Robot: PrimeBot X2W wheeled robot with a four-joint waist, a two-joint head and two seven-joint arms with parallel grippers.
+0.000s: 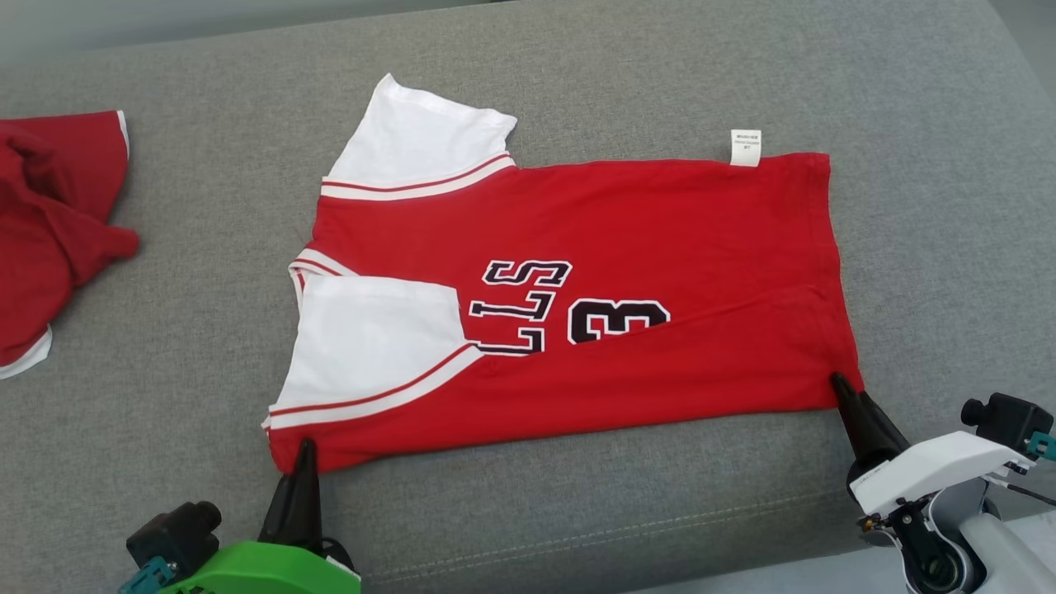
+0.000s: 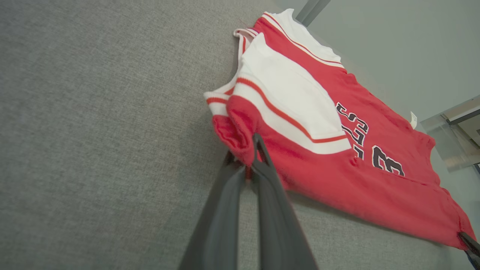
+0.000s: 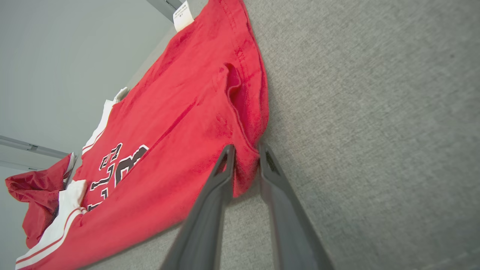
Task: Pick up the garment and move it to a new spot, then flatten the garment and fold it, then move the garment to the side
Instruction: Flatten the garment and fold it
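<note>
The garment (image 1: 619, 231) is a red jersey with white sleeves and black lettering. It lies flat on the grey cushion (image 1: 577, 66), with its near edge folded over. My left gripper (image 1: 307, 445) is at the jersey's near-left shoulder corner. In the left wrist view it (image 2: 243, 153) is shut on a bunched red fold of the garment (image 2: 337, 176). My right gripper (image 1: 840, 381) is at the near-right hem corner. In the right wrist view its fingers (image 3: 245, 150) stand apart, and the corner of the garment (image 3: 180, 112) lies loosely between them.
A second red garment (image 1: 49, 223) lies crumpled at the cushion's left edge. A white label (image 1: 745, 147) sticks out from the jersey's far edge. Bare grey cushion surrounds the jersey. The cushion's front seam (image 1: 660, 528) runs just below the grippers.
</note>
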